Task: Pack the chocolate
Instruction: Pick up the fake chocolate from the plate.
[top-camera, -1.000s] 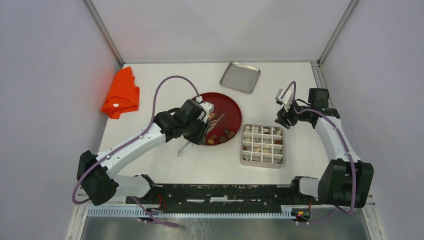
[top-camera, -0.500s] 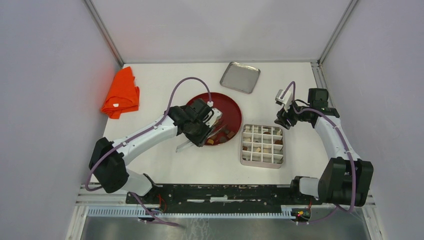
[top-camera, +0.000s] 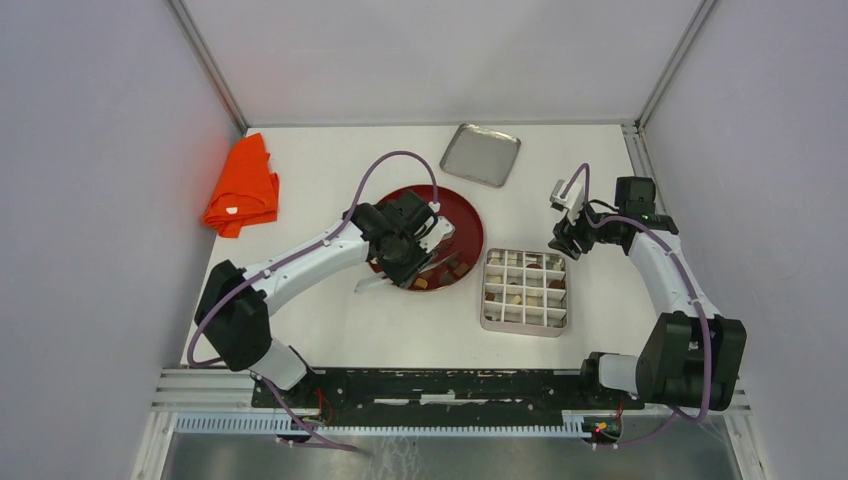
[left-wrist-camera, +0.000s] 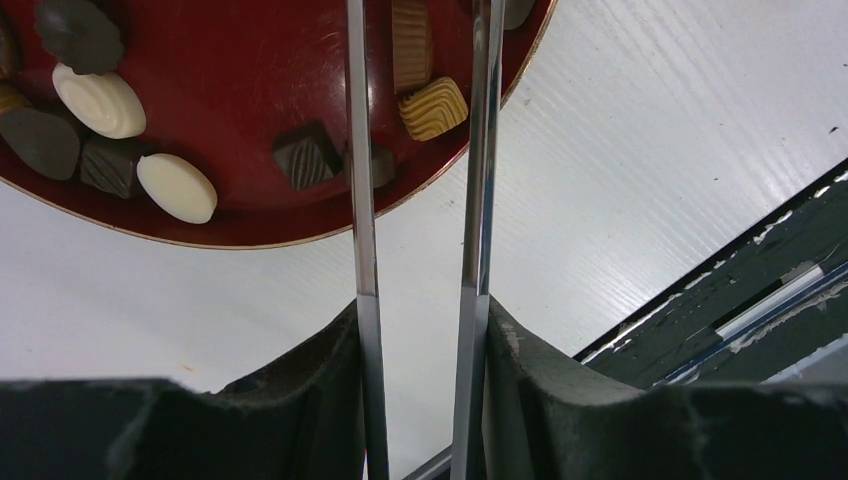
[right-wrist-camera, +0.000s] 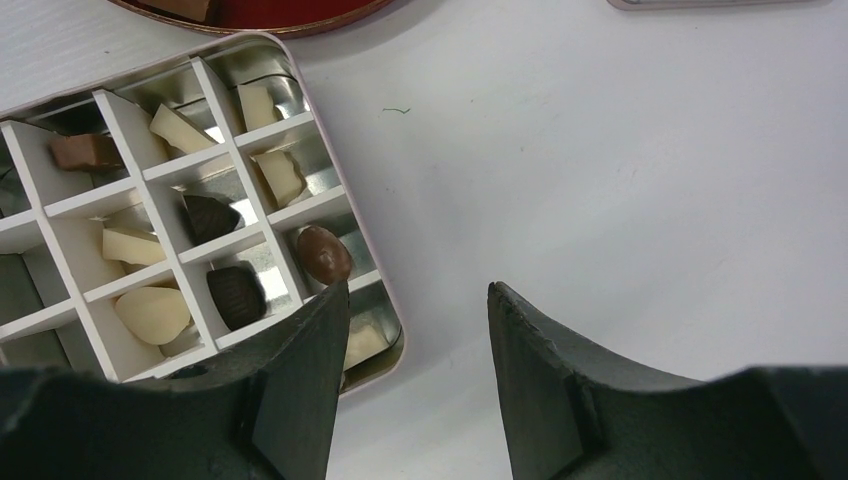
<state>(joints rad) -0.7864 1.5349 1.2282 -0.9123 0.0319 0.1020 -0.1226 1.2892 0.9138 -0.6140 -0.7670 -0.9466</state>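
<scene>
Now, left pincer (left-wrist-camera: 420, 335) tight around metal tongs (left-wrist-camera: 362, 200) over the chocolate (left-wrist-camera: 432, 107); right pincer (right-wrist-camera: 418, 300) spread, empty.

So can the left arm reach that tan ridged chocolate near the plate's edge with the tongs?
Probably yes. The left claw holds the tongs over the red plate, and the tan ridged chocolate lies uncovered between their two blades. Another tan piece sits close beside it and might get nudged.

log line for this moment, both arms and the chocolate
left gripper: shut on tongs over red plate | right gripper: open, empty, beside divided tin | chocolate: pieces on plate, pieces in tin
</scene>
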